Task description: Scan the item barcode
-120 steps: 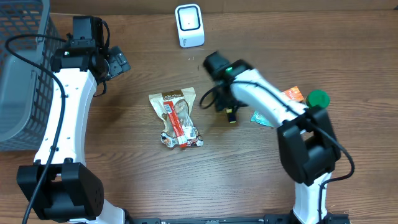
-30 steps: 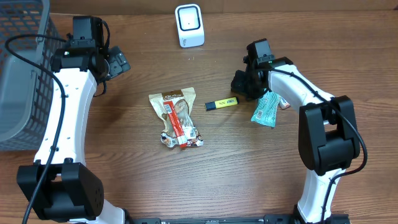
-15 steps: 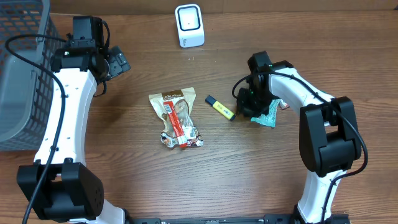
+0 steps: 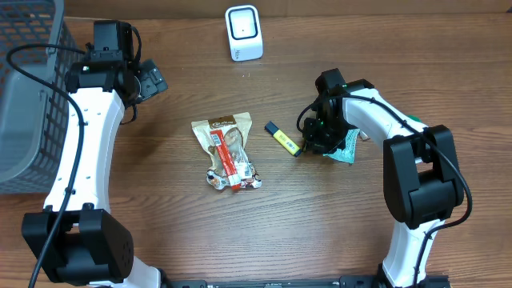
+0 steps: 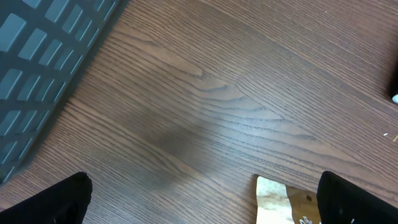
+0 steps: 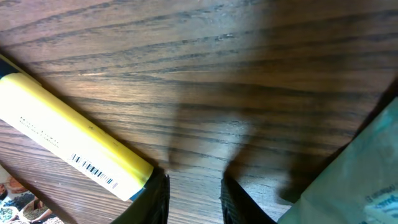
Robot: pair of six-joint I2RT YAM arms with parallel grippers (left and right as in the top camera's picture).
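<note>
A small yellow stick-shaped item [image 4: 282,138] with a black end lies slanted on the wood, right of the snack bag. In the right wrist view this yellow item [image 6: 68,146] shows a barcode [image 6: 93,168] on its side. My right gripper [image 4: 314,142] is low over the table at the item's right end. The same gripper [image 6: 194,200] stands narrowly open with bare wood between its fingers [image 6: 155,199], and the left finger touches the item's end. The white scanner [image 4: 243,32] stands at the back. My left gripper [image 5: 202,202] is wide open and holds nothing.
A brown and white snack bag [image 4: 228,152] lies mid-table; its corner [image 5: 280,199] shows under the left gripper. A teal packet [image 4: 346,146] lies just right of the right gripper. A grey mesh basket [image 4: 24,96] stands at the far left.
The right gripper came down from the back to the yellow item's right end. The item turned from lying level to slanting. The left arm has not moved.
</note>
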